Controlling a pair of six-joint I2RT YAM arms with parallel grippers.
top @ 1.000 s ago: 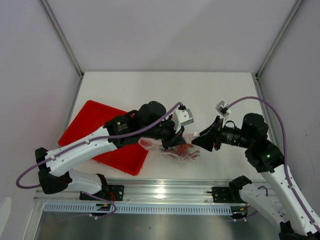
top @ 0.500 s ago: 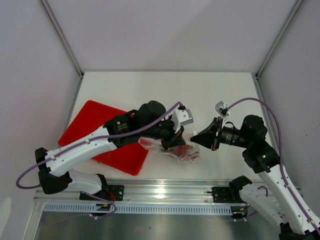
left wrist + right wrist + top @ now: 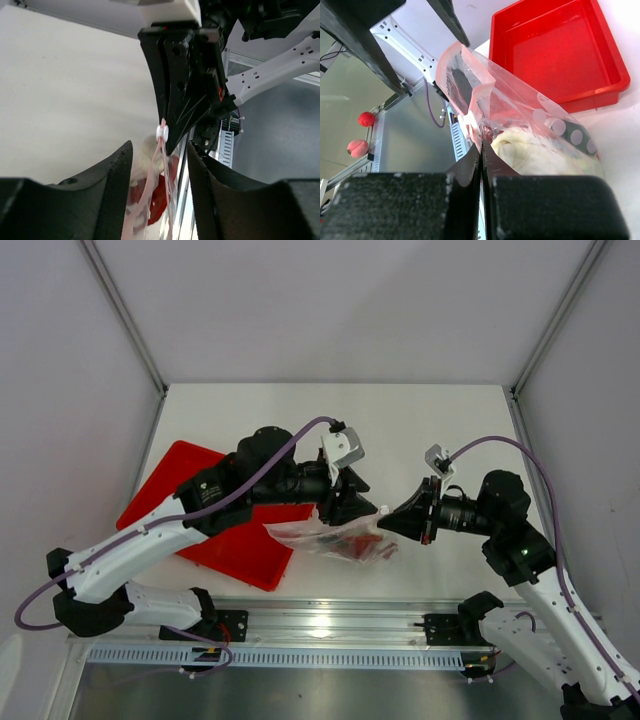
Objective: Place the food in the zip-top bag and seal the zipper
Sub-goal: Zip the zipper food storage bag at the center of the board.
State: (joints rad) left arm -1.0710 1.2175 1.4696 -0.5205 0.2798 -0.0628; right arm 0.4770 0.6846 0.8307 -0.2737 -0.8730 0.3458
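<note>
The clear zip-top bag [image 3: 322,535] hangs between both grippers, just above the table's front edge. Inside it I see the red lobster [image 3: 159,197] and the pale leek [image 3: 535,150]. The green fruit I cannot make out. My right gripper [image 3: 386,524] is shut on the bag's right end, beside the white slider [image 3: 161,132]. The pink zipper [image 3: 156,172] runs down between the fingers of my left gripper [image 3: 160,147]. That gripper is open and its fingers stand apart from the strip on both sides. In the top view, my left gripper [image 3: 362,508] hovers over the bag's upper edge.
A red tray [image 3: 170,502] lies at the left under my left arm; its floor [image 3: 555,50] holds nothing. The aluminium rail [image 3: 330,625] runs along the near table edge, just below the bag. Enclosure walls stand at the back and sides.
My left gripper has opened, let go of the bag and drawn back up. My right gripper has shut on the bag's right end, and the bag now stretches leftward.
</note>
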